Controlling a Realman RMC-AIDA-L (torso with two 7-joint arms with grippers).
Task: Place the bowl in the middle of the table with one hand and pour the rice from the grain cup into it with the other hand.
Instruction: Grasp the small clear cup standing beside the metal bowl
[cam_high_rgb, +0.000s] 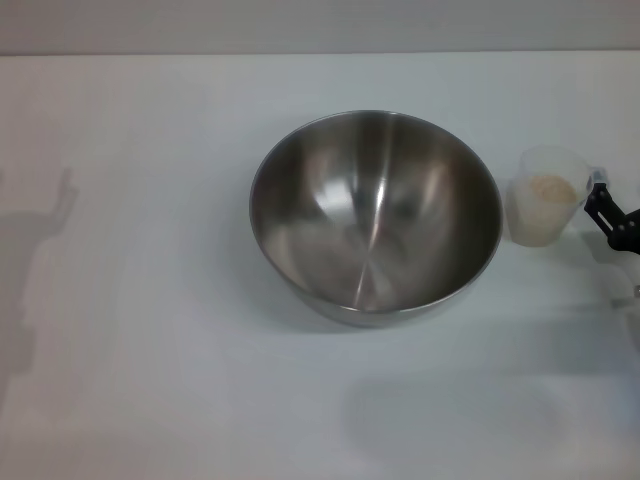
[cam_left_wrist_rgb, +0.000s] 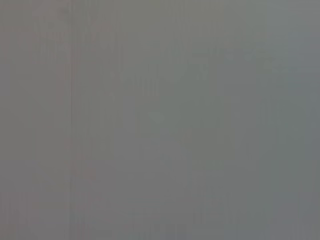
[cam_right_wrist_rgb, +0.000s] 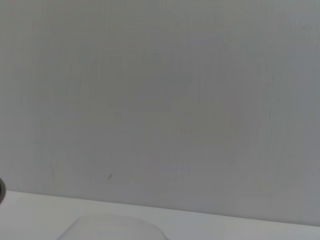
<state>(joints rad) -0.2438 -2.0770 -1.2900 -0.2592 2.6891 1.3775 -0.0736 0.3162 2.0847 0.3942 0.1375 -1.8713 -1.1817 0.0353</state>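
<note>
While wrist views stay blank, bowl (cam_high_rgb: 375, 217) mid-table (cam_high_rgb: 150, 330), right pincer (cam_high_rgb: 607, 212) by grain cup (cam_high_rgb: 542, 196).

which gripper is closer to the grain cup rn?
Right. The right gripper is at the grain cup's handle side, at the table edge. The left gripper is not in view.

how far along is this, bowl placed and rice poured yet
Done: the bowl sits upright near the middle of the table, and no hand is on it. Now: the right gripper is at the handle of the grain cup, which stands upright beside the bowl. Left: the pour. The rice is in the cup and the bowl is empty.
</note>
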